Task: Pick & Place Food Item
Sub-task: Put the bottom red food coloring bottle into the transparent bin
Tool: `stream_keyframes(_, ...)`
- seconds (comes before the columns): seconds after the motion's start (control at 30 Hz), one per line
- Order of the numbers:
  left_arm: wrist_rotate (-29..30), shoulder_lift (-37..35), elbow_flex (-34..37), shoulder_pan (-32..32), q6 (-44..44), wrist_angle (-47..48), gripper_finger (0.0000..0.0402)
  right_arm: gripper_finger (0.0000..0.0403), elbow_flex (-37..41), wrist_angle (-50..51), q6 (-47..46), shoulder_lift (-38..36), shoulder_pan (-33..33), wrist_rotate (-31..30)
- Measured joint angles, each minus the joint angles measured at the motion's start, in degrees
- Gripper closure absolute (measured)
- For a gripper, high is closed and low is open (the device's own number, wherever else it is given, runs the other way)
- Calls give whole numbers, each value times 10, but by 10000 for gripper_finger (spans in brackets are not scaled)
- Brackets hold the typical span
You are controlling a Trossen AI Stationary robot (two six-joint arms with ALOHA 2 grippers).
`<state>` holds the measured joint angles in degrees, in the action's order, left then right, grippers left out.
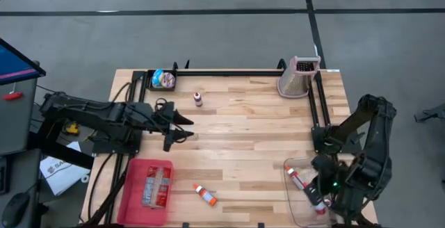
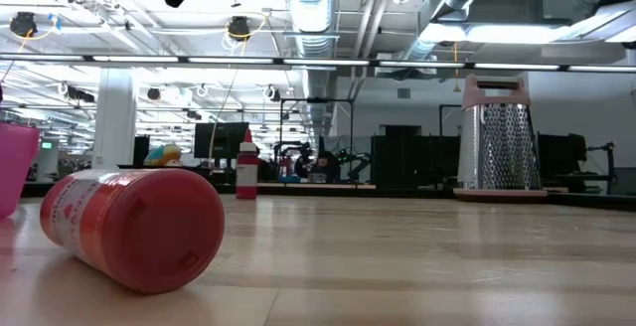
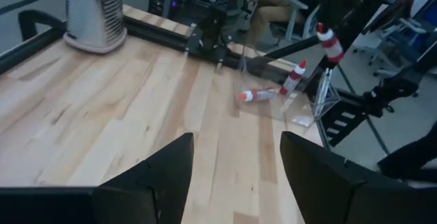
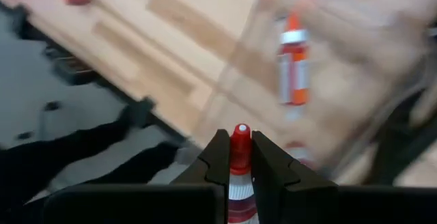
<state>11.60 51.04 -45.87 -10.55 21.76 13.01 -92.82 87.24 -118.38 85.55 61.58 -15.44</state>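
My right gripper is at the table's near right corner, shut on a small red-and-white bottle above a clear container. A like bottle lies in that container, and the left wrist view shows two bottles there, one lying and one leaning. One more bottle lies on its side on the wood near the front edge. My left gripper stands open over the table's left middle, with nothing between its fingers. My right gripper pinches the bottle between its two fingers by the red cap. The bottle lies along the fingers, and its cap tip reaches just past the fingertips. The fingers slant steeply down from above. The bottle is lifted clear above the container.
A pink tray with a packaged item stands at the near left. A metal grater stands at the far right corner, a small bottle and a round pack near the far edge. A black frame runs along the far and right sides.
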Motion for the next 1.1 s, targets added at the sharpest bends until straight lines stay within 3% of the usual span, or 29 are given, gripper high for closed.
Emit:
stream_keyframes(0.23, -15, 58, 0, -6, 17, -67, 188, 379, 60, 28, 24, 2, 6, 20)
stream_keyframes(0.33, -14, 71, 0, -8, 17, -97, 192, 379, 116, 25, 17, 8, 2, -9)
stream_keyframes(0.57, 6, 67, 0, -7, 39, -103, 197, 379, 239, -26, -22, 8, 10, -23)
stream_keyframes(0.8, 7, 56, 0, -7, 64, -109, 197, 377, 310, -55, -48, 9, 40, -10)
stream_keyframes(1.1, -10, 42, 0, -8, 56, -79, 185, 278, 325, -54, -49, 9, 36, -14)
